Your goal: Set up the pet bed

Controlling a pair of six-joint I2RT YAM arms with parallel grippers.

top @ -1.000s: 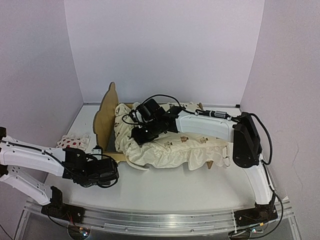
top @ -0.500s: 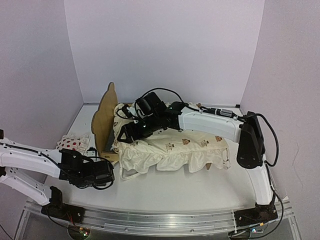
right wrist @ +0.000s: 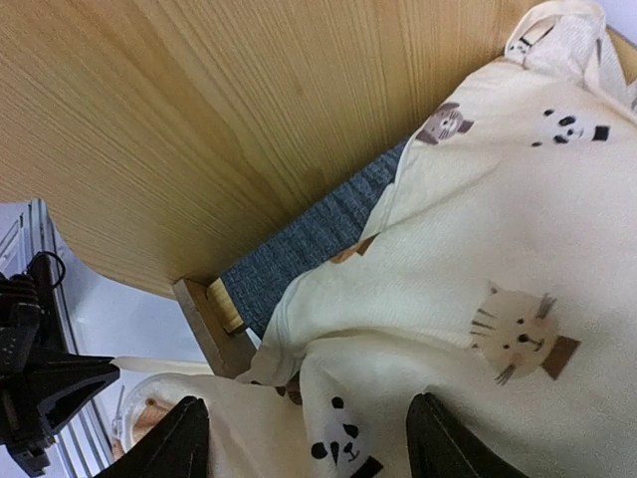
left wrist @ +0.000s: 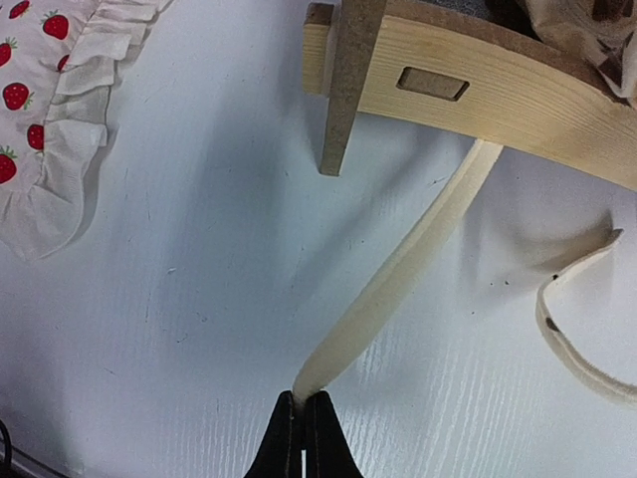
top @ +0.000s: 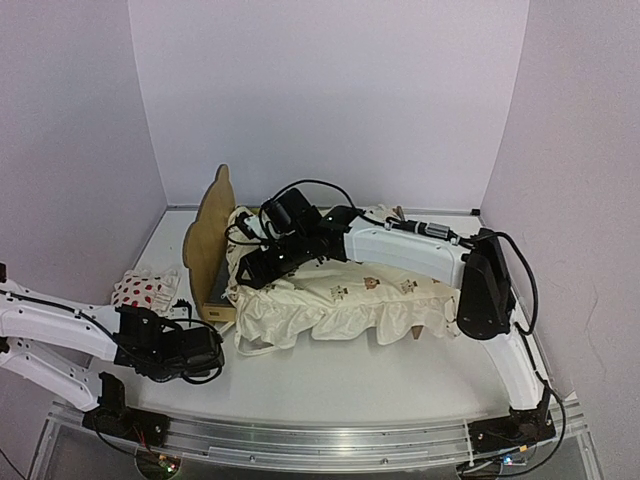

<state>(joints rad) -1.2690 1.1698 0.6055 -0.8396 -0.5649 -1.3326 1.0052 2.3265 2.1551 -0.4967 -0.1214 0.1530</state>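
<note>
We record both arms as one build: left arm and right arm have white shells on the long links, black joint housings and black wrists. Black cables loop off the right wrist. Left gripper and right gripper: matte black fingers.
</note>
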